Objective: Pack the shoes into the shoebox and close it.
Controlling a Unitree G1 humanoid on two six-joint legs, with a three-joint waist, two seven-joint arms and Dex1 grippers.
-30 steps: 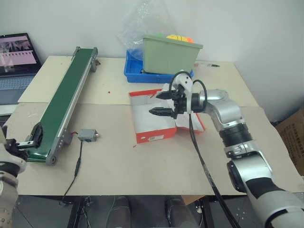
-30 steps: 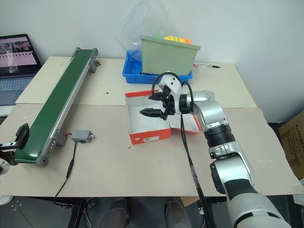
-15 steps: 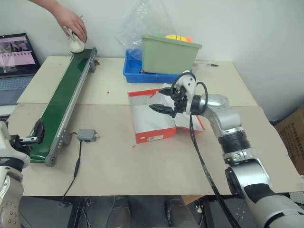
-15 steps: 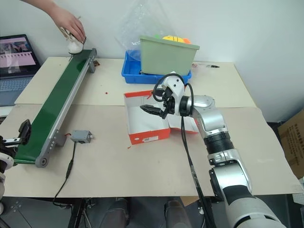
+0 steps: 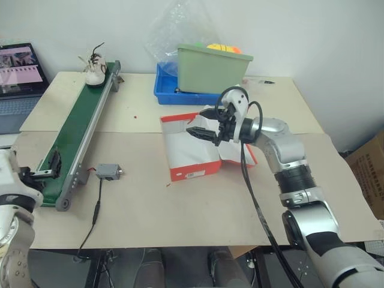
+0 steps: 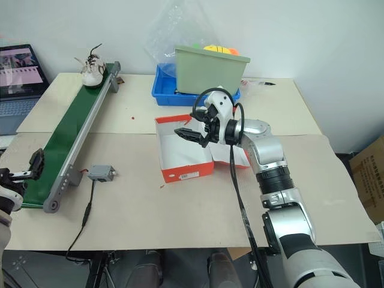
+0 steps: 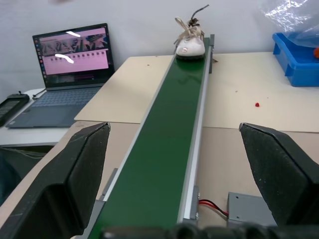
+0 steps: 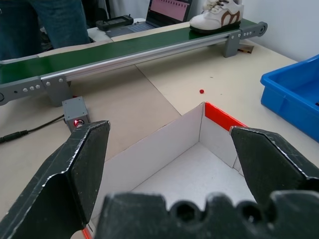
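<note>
The right gripper [image 5: 202, 122] hangs with its two black fingers spread wide over the open shoebox [image 5: 192, 147], holding nothing. The left gripper [image 5: 43, 168], at the near left edge of the table [image 5: 180, 204], is also spread wide and empty, pointing along the conveyor.

The table is a wide beige surface. A long green conveyor belt [image 5: 81, 126] runs along its left side, from the near edge toward the far wall. The red-orange shoebox sits open in the middle of the table, white inside and empty, its lid folded out to the right. Behind it stands a green plastic bin [image 5: 213, 69], resting in a blue tray [image 5: 171, 90]. One cream sneaker [image 5: 94, 67] with dark laces stands upright at the far end of the conveyor, well apart from the shoebox. A small grey control unit [image 5: 110, 171] lies just beside the belt's near end.
</note>
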